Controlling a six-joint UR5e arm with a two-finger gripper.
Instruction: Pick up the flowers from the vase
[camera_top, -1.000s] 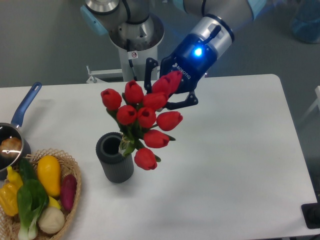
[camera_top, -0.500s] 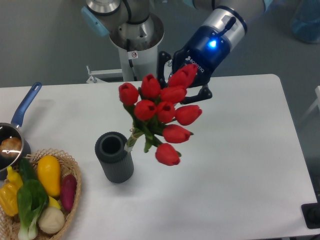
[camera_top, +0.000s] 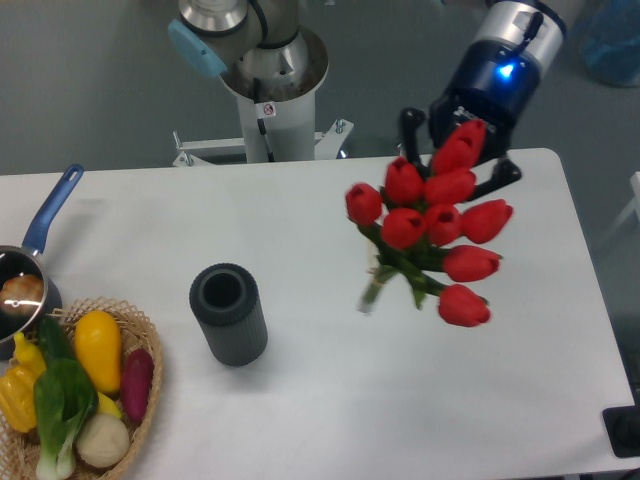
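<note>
The flowers (camera_top: 432, 228), a bunch of red tulip buds on green stems, hang in the air over the right half of the table, clear of the vase. My gripper (camera_top: 458, 160) is shut on the top of the bunch, its dark fingers showing on either side of the upper buds. The vase (camera_top: 229, 314), a dark grey ribbed cylinder with a round mouth, stands upright and empty at centre left, well to the left of the stems' lower ends.
A wicker basket (camera_top: 148, 400) of yellow, purple and green vegetables sits at the front left corner. Behind it is a steel saucepan (camera_top: 15, 290) with a blue handle. The arm's base (camera_top: 268, 80) rises behind the table's far edge.
The bunch has come fully out of the vase and moved up and to the right with my gripper. The vase stays in place, now empty.
</note>
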